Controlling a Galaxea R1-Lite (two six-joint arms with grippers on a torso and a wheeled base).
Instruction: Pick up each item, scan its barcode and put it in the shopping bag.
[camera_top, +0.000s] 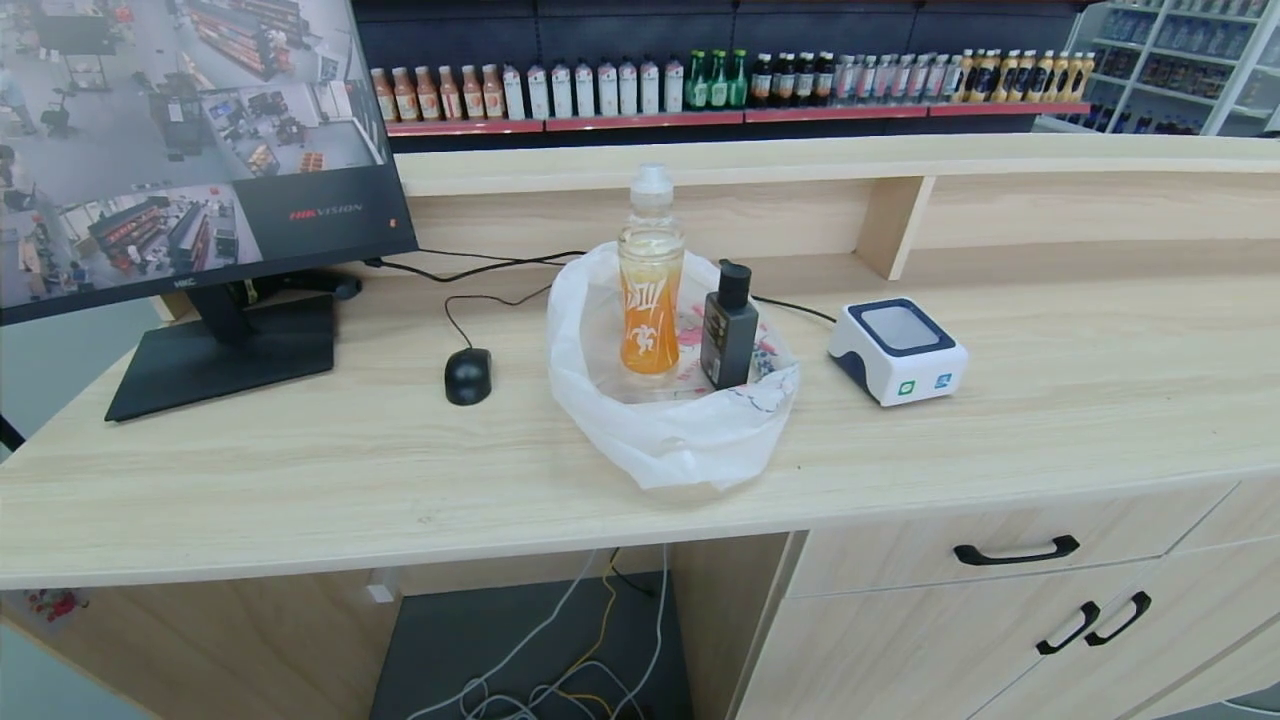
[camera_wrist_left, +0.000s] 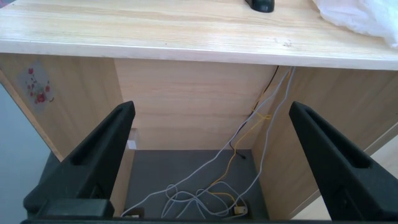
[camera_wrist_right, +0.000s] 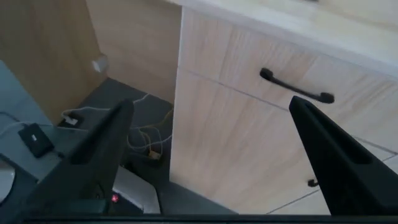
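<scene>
On the light wooden surface (camera_top: 1000, 440) a white plastic shopping bag (camera_top: 670, 440) lies open, its rim folded down. Inside it two items stand upright, just beside each other: an orange drink bottle (camera_top: 650, 300) with a pale cap, and, on the robot's right of it, a smaller dark bottle (camera_top: 728, 335) with a black cap. The white and dark blue barcode scanner (camera_top: 897, 350) sits on the surface near the bag, on its right side, with its window facing up. A black mouse (camera_top: 468, 376) is on the other side of the bag, and a monitor (camera_top: 190, 140) stands further left. The left end effector (camera_wrist_left: 211, 109) is in front of the front edge of the surface, before the recess where cables (camera_wrist_left: 205, 186) hang; its fingers are spread wide and hold nothing. The right end effector (camera_wrist_right: 211, 102) is before the cabinet front, near a black drawer handle (camera_wrist_right: 295, 86), also wide apart and without any item.
</scene>
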